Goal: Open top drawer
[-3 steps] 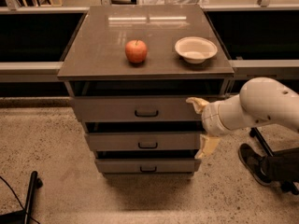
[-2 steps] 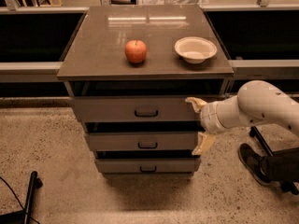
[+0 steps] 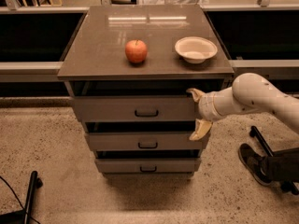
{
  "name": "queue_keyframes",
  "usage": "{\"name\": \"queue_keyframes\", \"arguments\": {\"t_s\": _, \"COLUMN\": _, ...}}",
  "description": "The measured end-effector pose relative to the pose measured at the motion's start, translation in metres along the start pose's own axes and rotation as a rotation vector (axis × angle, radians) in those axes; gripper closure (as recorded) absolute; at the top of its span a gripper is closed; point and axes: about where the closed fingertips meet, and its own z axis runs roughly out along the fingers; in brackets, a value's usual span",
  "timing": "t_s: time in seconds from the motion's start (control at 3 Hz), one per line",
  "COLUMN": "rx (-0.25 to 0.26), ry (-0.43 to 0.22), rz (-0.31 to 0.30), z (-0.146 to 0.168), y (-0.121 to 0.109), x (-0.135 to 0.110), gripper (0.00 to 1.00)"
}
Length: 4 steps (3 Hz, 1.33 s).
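The top drawer (image 3: 117, 109) is the widest grey front, just under the cabinet top, with a small dark loop handle (image 3: 146, 112) at its middle. It stands out only slightly from the cabinet, and its inside is hidden. My gripper (image 3: 198, 115) comes in from the right on a white arm (image 3: 252, 97) and is open. One cream finger (image 3: 195, 95) is at the drawer's upper right corner, the other (image 3: 201, 130) hangs below its right end. The gripper is well to the right of the handle.
A red apple (image 3: 136, 51) and a cream bowl (image 3: 195, 49) sit on the brown cabinet top (image 3: 98, 41). Two narrower drawers (image 3: 147, 144) (image 3: 147, 168) step back below. Dark wheeled base parts (image 3: 268, 164) stand on the speckled floor at the right; a black cable and pole (image 3: 28, 195) lie lower left.
The gripper and arm have shifted slightly left toward the drawer's right end. The drawers, apple and bowl have not moved.
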Motion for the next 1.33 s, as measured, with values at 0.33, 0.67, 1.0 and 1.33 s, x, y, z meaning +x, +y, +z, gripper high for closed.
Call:
{"name": "queue_keyframes", "arguments": {"t_s": 0.33, "rx": -0.004, "ry": 0.032, "rz": 0.028, "z": 0.012, "y": -0.018, "x": 0.013, "gripper": 0.00}}
{"name": "queue_keyframes", "arguments": {"t_s": 0.67, "rx": -0.028, "ry": 0.072, "rz": 0.064, "z": 0.026, "y": -0.029, "x": 0.026, "gripper": 0.03}}
{"name": "queue_keyframes", "arguments": {"t_s": 1.0, "rx": -0.045, "ry": 0.094, "rz": 0.083, "z": 0.031, "y": -0.032, "x": 0.034, "gripper": 0.08}}
{"name": "queue_keyframes", "arguments": {"t_s": 1.33, "rx": -0.062, "ry": 0.119, "rz": 0.056, "z": 0.023, "y": -0.028, "x": 0.024, "gripper": 0.15}}
